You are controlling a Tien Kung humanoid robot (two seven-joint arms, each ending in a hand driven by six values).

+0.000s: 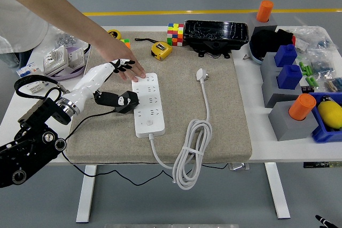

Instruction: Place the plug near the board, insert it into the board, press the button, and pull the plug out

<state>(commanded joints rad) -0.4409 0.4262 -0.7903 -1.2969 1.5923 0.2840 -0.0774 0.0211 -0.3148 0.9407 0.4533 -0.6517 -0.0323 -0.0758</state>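
one black plug (127,101) beside board (148,104)

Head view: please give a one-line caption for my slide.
Person's hand steadies white power strip on the mat; black plug sits at its left edge beside the robot's left hand.

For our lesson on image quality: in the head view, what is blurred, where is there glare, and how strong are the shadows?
Head view: the person's forearm at upper left looks softly blurred; the power strip and white cable are sharp; glare streaks the black wrapped box; lighting is even, with only faint shadows on the grey mat.
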